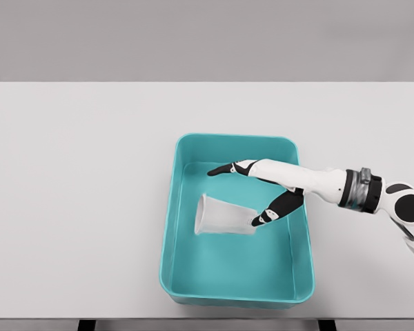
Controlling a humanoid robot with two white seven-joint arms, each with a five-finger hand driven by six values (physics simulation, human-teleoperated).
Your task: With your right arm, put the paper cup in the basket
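Paper cup [223, 216]: white, slightly translucent, tapered; lay on its side inside the basket [176, 207], on the floor near the middle; wide open mouth turned toward the left wall, narrow base pointed right; long axis ran roughly left to right, tilted a little downward toward the base end. Basket: teal, rectangular, rounded corners, shallow upright walls, open top; sat flat on the white surface, right of centre, long side running away from the viewer.

A white table [76, 207] stands before a plain grey wall [207, 38].
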